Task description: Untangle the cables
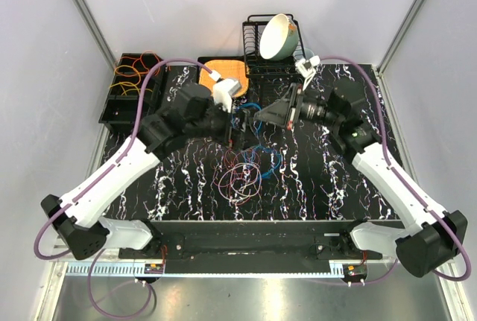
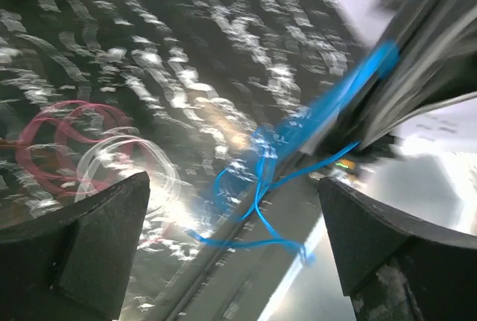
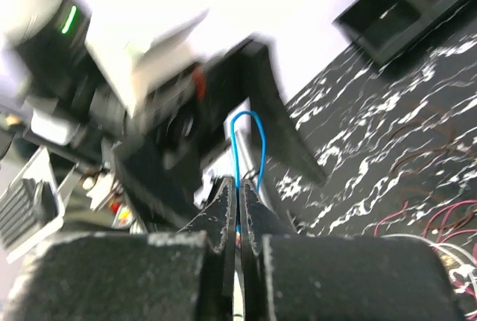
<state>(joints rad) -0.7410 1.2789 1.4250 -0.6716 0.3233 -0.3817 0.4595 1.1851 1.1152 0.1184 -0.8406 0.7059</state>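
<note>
From above, two arms reach in over a black table [image 1: 373,187] veined with white and meet near its middle. The cables lie there. A blue cable [image 1: 262,151] sits at the tips of both grippers and trails onto the table. A heap of red and white loops [image 1: 240,176] lies just nearer the arm bases.

Only this view shows the whole back of the table. A black bin [image 1: 112,116] at the left holds orange and yellow loops [image 1: 133,75]. Beside it are an orange mat [image 1: 222,70] and a wire dish rack [image 1: 257,56] with a cream bowl [image 1: 277,36] tilted in it. Pale grey walls [image 1: 45,75] close in the table on three sides.

The right wrist view shows what the overhead view cannot. The right gripper [image 3: 237,191] has its jaws pressed together on the blue cable, and a narrow loop of it stands up just beyond the tips. Behind, blurred, a green light [image 3: 71,17] glows on the left arm's wrist.

The left wrist view is heavily blurred. It shows the left gripper [image 2: 235,187] with its jaws spread wide, holding nothing. The blue cable hangs beyond them. The red loops and a pale loop [image 2: 127,164] lie on the table to the left.
</note>
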